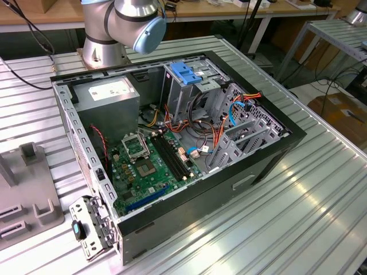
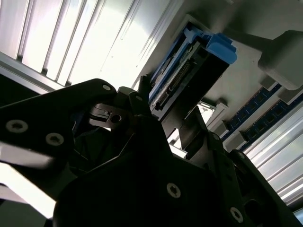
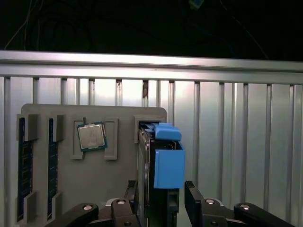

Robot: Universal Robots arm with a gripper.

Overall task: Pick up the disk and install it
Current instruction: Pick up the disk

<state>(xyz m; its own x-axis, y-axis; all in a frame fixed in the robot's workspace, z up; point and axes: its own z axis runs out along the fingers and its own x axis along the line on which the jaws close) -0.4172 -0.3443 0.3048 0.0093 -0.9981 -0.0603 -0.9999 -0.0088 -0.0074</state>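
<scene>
Ribbed aluminium table point(image 1: 321, 189): carries everything; no hazard to log. Open black tower computer case point(image 1: 218, 200): lies on its side, its bays crowded with orange and blue cables point(image 1: 217, 137); you could snag one if the disk travels low over them. Grey moulded fixture tray point(image 3: 94, 189): probably only resting on the table, so a crooked pull could drag it along. Black gripper point(image 3: 162, 185): straddles the disk in the first wrist view; you cannot tell whether it clamps the disk or merely stands round it. Grey-metal rectangular disk with blue plastic rails point(image 3: 165, 165): stands on edge in its tray slot, near the chip's pocket; a hold on the smooth rails may slip, and a tilted lift may jam it in the slot. Square silver processor chip point(image 3: 91, 136): lies in its pocket, apparently loose; a jolted tray could unseat it
</scene>
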